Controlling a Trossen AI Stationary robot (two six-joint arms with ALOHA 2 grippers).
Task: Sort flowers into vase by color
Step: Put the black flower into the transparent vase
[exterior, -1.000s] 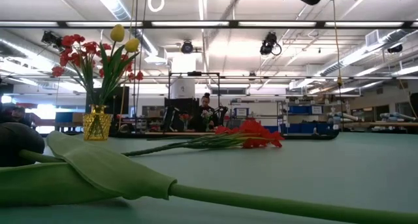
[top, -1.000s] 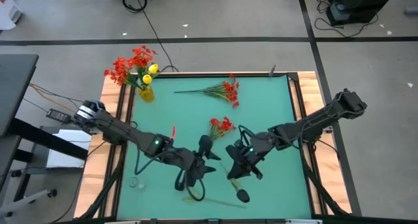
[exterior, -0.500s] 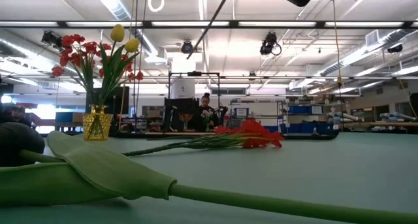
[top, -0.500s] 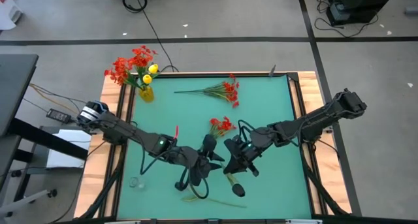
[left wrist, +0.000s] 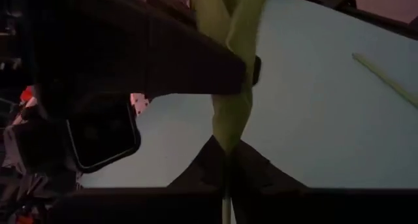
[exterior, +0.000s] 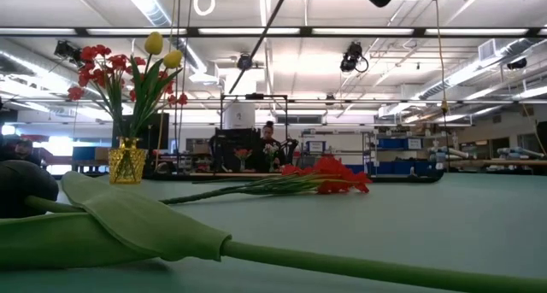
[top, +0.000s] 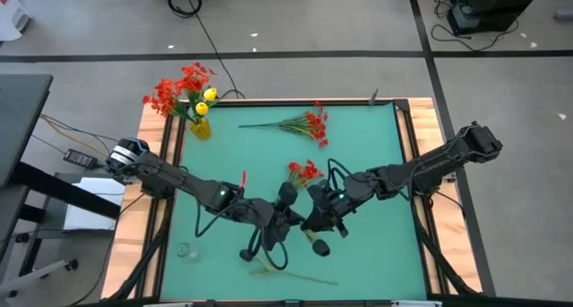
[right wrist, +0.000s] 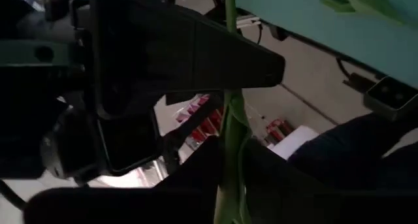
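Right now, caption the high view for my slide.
Both claws, left and right, meet mid-table on a green flower stem; yellow vase holds flowers at the corner.

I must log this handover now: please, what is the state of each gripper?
Left gripper: closed on the green flower stem.
Right gripper: around the same stem; open or gripping cannot be told.

The vase (top: pixel 200 128) stands at the table's (top: pixel 376 164) far left corner; a flower spray (top: pixel 300 123) lies near the far edge, another flower (top: pixel 291 273) by the near edge.
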